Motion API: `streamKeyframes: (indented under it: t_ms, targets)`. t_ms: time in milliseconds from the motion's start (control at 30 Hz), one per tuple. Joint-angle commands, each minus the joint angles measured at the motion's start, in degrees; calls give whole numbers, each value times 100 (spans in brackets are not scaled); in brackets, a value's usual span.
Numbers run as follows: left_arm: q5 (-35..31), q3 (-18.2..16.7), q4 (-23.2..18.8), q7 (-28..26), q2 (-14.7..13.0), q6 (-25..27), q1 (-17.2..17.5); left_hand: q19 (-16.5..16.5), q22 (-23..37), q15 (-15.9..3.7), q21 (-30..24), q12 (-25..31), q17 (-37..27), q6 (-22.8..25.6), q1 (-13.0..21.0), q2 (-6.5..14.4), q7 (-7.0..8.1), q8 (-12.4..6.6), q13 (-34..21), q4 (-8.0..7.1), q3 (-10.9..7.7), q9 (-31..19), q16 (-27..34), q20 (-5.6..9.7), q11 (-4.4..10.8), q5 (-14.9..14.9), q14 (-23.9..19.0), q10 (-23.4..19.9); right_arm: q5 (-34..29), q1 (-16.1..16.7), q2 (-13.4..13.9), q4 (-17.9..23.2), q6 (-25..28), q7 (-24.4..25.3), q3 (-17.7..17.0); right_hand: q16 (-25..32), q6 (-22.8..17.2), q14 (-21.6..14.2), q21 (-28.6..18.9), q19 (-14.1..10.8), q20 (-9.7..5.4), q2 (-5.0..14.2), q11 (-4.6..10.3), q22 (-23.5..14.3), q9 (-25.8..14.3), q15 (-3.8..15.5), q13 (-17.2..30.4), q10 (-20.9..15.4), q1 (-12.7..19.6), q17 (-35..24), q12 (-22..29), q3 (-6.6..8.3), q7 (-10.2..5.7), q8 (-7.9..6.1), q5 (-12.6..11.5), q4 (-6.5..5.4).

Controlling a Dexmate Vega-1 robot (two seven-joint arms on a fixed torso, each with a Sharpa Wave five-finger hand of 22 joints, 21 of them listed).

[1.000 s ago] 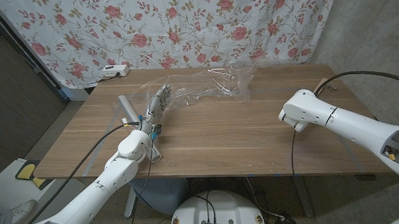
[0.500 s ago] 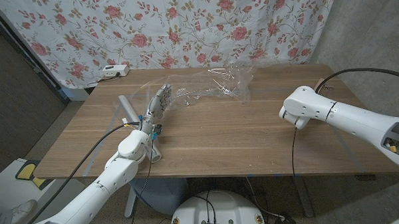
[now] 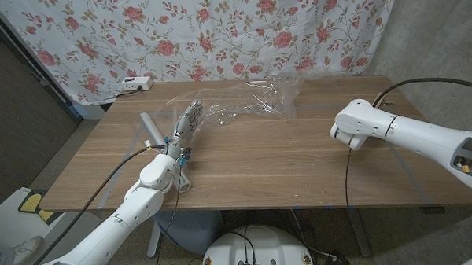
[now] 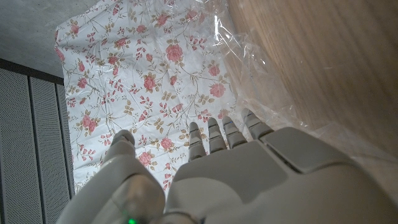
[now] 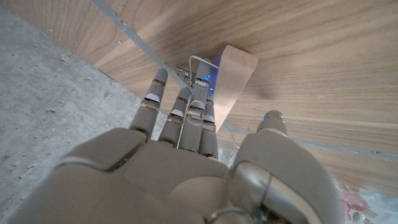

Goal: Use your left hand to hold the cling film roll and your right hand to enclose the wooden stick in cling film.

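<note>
Cling film spread crumpled over the far middle of the wooden desk, left hand at its near-left edge
Left hand reaches from the desk's left side with fingers extended and apart, held above the desk at the film's rumpled edge; whether it grips the film I cannot tell. A grey tube, likely the roll, lies aslant on the desk just left of that arm. Right hand is released, fingers straight and close together, holding nothing, over the desk's right edge; a small light wooden block stands just past its fingertips at that edge. In the head view the right arm's white wrist hangs over the desk's right part, well apart from the film. Flowered cloth hangs behind the desk
</note>
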State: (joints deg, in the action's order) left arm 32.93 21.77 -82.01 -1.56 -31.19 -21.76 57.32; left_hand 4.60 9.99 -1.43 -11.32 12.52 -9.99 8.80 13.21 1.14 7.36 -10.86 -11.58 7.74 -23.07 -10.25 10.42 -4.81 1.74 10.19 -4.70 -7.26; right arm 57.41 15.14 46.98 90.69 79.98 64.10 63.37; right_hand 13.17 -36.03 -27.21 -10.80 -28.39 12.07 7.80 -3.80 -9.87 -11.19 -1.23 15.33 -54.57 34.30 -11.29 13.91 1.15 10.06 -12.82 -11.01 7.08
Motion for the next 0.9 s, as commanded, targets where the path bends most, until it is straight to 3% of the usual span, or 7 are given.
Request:
streamKeyframes:
  t_ms: [33,333,600,900]
  targets:
    - [17,3,24,20,12,-30,17,52,19,7,-6,6,-20,21,-7,38,3,2,-11,30,-28,-29,21,-22,7,-3,-11,-38,47,-100,-5,-30,0,-10,166,65,-77,-39,0,21,21,-19,47,-6,-11,81,24,-54,161,-35,10,41,3,-47,3,117]
    - [27,5,29,18,29,-47,32,58,19,11,-6,5,-20,21,-9,38,2,1,-11,30,-28,-29,21,-19,7,-3,-11,-36,42,-93,18,-3,0,-10,192,83,-65,-67,-4,25,20,-66,123,-6,-12,111,45,-48,319,-46,12,93,-32,-23,18,193]
    - [15,12,22,6,27,-35,36,55,19,0,-3,5,-20,22,-10,39,2,1,-12,30,-28,-29,19,-20,3,-2,-5,-36,87,-158,23,-30,0,-10,301,100,-41,-82,-3,51,22,-88,226,-6,-14,118,102,-110,765,-68,72,262,-49,24,19,308]
    - [16,23,51,14,47,-48,29,55,19,10,-1,4,-20,26,-10,40,-5,0,-12,30,-29,-29,20,-21,13,-2,-9,-35,109,-215,11,-89,0,-10,397,106,-12,-69,3,96,17,-88,303,-4,-18,199,166,-149,1149,-90,145,412,-80,62,10,332]
